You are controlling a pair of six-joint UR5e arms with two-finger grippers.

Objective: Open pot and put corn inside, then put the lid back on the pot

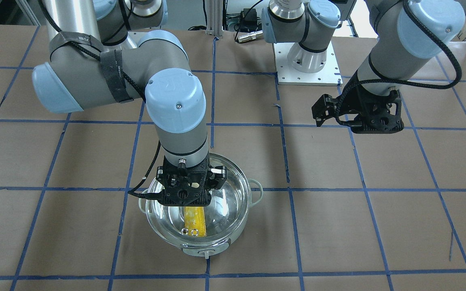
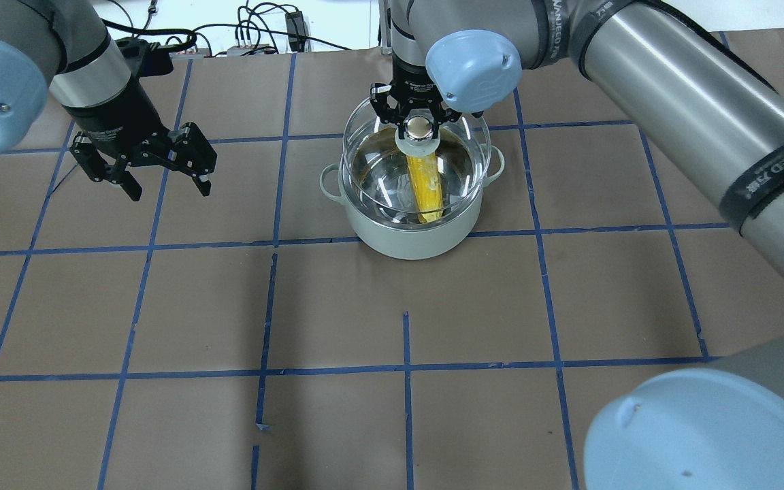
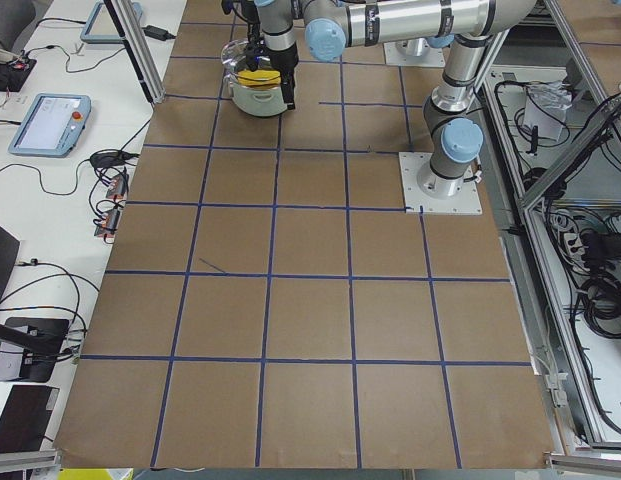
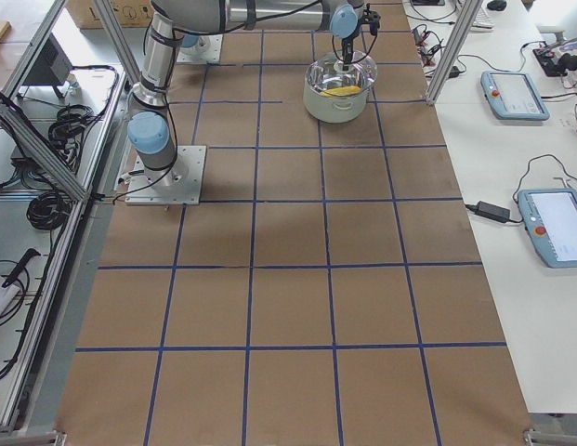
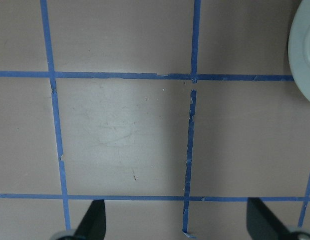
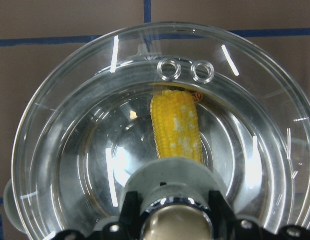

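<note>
On the brown, blue-taped table the corn lies inside the pot, and the lid hangs just over the rim — not yet seated, I judge — its knob pinched in the right jaws for lowering, while the left jaws hover spread and empty, well aside.

Silver-grey arms, pale blue joint caps, black cables, black end effectors.

Overhead and front views from opposite sides, the pot common to both.
</note>
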